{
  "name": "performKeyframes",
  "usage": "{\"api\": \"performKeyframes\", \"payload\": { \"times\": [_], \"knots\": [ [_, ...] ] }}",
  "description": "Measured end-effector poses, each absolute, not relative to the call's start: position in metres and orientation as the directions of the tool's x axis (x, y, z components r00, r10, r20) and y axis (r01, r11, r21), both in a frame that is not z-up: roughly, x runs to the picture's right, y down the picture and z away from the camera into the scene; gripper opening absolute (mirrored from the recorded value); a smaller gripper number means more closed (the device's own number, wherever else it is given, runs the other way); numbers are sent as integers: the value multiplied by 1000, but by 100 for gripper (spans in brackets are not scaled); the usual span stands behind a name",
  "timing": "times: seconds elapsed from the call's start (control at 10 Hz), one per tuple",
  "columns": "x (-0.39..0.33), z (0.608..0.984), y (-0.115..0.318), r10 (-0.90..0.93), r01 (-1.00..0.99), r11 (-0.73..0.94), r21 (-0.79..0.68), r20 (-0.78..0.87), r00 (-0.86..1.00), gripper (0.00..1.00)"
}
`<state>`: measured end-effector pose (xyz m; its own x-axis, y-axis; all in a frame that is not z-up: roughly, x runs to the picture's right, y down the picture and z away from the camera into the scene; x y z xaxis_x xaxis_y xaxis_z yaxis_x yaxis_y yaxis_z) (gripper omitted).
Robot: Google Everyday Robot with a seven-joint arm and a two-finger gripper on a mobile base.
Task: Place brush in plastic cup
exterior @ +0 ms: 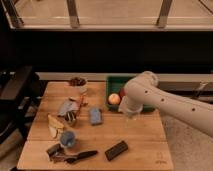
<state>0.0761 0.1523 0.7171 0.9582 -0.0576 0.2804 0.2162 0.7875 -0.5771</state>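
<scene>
One gripper (129,118) is carried on the single arm, hung over the wooden table (145,142) just in front of the green tray (110,87); its fingers are taken to stand apart, nothing held. The brush (82,156) is seen well off toward the near left corner in the camera's view, laid flat, long axis along the front edge, head leftward, handle tip toward the black block (116,149). The plastic cup (67,139) is set just behind its head. No lettering can be read.

dim interior, warm light
</scene>
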Motion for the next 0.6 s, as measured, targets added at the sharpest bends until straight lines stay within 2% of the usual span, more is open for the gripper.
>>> {"api": "performKeyframes", "payload": {
  "times": [0.3,0.6],
  "knots": [
    [22,722,163,-42,276,769,-576,386,922,65],
    [-10,715,184,14,246,806,-539,432,902,65]
  ]
}}
